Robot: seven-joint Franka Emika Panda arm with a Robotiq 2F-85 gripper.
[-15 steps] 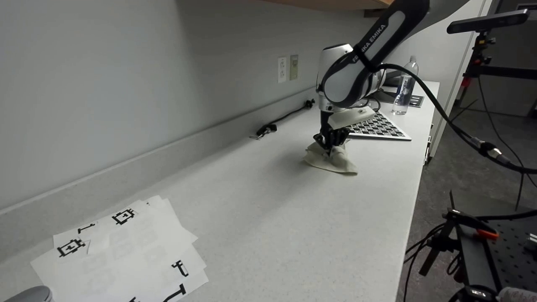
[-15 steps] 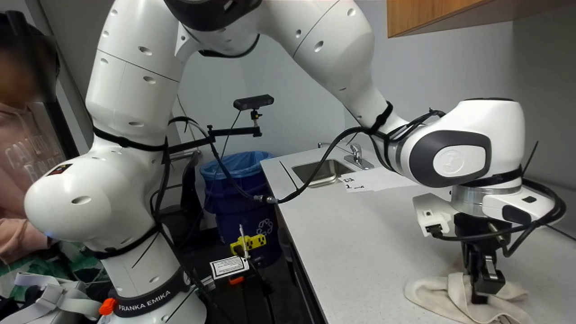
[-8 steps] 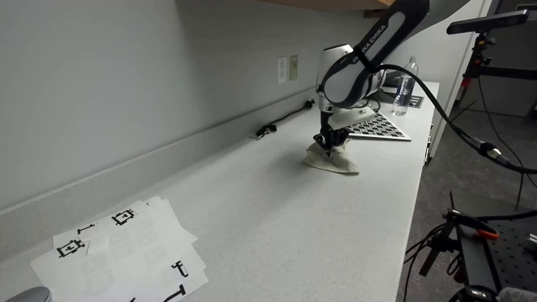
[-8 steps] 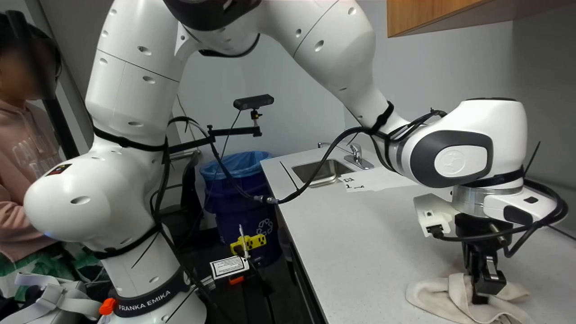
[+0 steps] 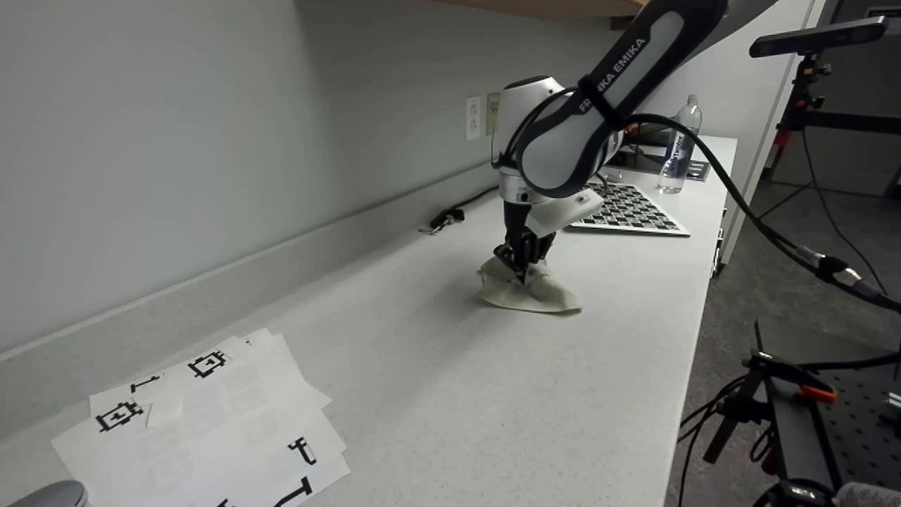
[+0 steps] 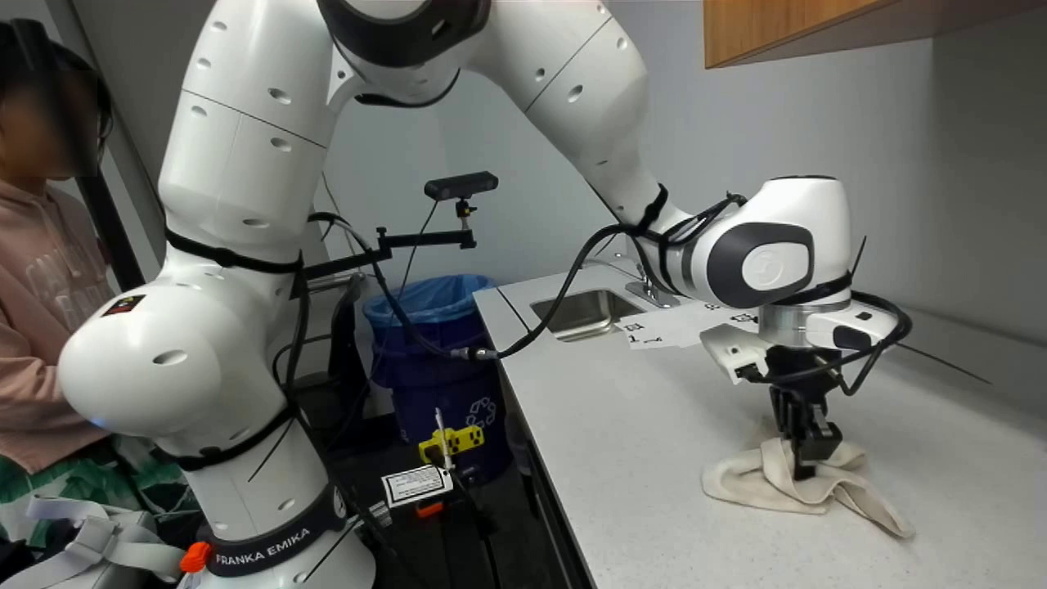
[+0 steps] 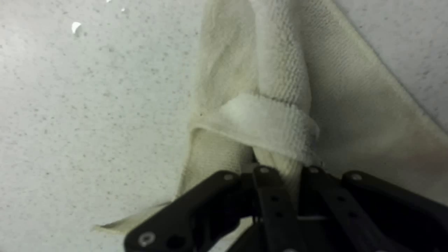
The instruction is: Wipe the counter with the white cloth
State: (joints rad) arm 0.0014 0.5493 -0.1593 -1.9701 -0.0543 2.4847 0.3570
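Observation:
The white cloth (image 5: 531,297) lies crumpled on the pale counter (image 5: 457,394), its folds bunched up around the fingertips. In an exterior view the same cloth (image 6: 748,483) shows a raised fold by the fingers and a loose corner trailing over the counter (image 6: 638,458). My gripper (image 6: 806,468) points down from above, low over the surface. Seen from the wrist, the gripper (image 7: 285,171) is shut on a bunched strip of the cloth (image 7: 227,63); the tips themselves are hidden in fabric. Small glossy spots, like droplets (image 7: 76,27), dot the counter beside the cloth.
Paper sheets with black marks (image 5: 211,422) lie at the near end, close to the sink (image 6: 589,315). Behind the gripper are a black-and-white patterned board (image 5: 633,211) and a bottle (image 5: 680,151). A black cable lies by the wall. A wooden cabinet (image 6: 818,29) hangs overhead.
Over the last half second my gripper and the cloth have slid together along the counter, towards the paper sheets and the sink. Before that they barely moved. The grip looks unchanged.

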